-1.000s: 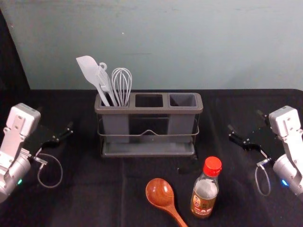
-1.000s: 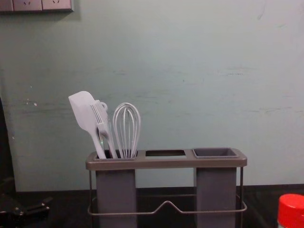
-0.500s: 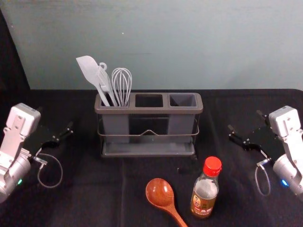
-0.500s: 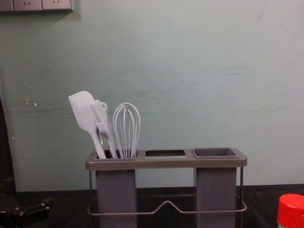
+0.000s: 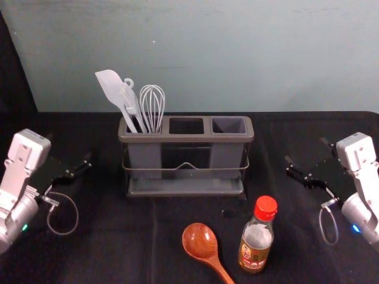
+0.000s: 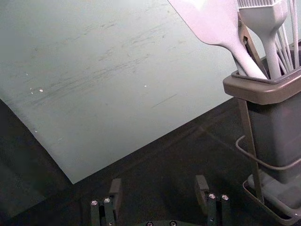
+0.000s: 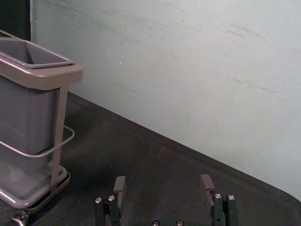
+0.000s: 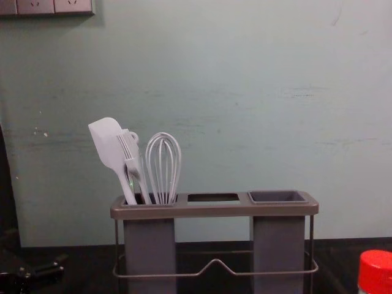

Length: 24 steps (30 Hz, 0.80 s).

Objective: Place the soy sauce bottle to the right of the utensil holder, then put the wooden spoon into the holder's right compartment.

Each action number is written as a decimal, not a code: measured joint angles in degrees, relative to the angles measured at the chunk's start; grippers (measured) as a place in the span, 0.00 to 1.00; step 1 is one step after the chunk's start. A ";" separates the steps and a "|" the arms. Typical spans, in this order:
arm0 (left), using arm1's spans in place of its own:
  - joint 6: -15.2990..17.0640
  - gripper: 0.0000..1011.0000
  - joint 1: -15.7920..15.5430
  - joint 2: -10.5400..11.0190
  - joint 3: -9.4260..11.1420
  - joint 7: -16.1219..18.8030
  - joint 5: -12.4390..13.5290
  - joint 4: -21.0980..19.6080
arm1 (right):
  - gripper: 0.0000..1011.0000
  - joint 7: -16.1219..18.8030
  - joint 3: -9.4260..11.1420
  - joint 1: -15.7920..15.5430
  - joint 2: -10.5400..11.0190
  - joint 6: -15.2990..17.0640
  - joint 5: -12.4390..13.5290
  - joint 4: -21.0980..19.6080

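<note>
The soy sauce bottle point(image 5: 255, 248), topped by a red cap point(image 5: 266, 208), is seen standing upright on a dark cloth point(image 5: 106, 248), in front of the right end of a utensil holder point(image 5: 186, 138). In the chest view, the cap is caught at the lower right, with nearly all of the glass below it cut off by the frame. The wooden spoon point(image 5: 200, 241) is laid near the bottle, on its left, bowl toward the holder, the end of its handle cropped by the head view's lower edge. A spatula point(image 5: 111, 86), a brush point(image 5: 130, 99) and a whisk point(image 5: 152, 106) are held in the left compartment, their lower ends hidden by its walls; a looped tip point(image 5: 128, 81) is partly masked behind the brush, and what it belongs to cannot be made out. The middle compartment point(image 5: 186, 126) is shown as a dark opening, and the grey inside of the right compartment point(image 5: 229, 125) is plainly seen. The left gripper point(image 5: 70, 148) is positioned over the cloth to the left of the holder, and the right gripper point(image 5: 306, 151) to its right, both well apart from bottle and spoon. Dark parts are blurred into dark cloth in the head view, but in the wrist views the fingers of each are seen spread wide, with bare space between them. A wall socket panel point(image 8: 54, 6) is cropped at the chest view's upper left corner.
</note>
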 joint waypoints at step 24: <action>0.00 1.00 0.00 0.00 0.00 0.00 0.00 0.00 | 0.99 -2.68 1.92 -5.25 2.42 -2.35 -4.56 -4.95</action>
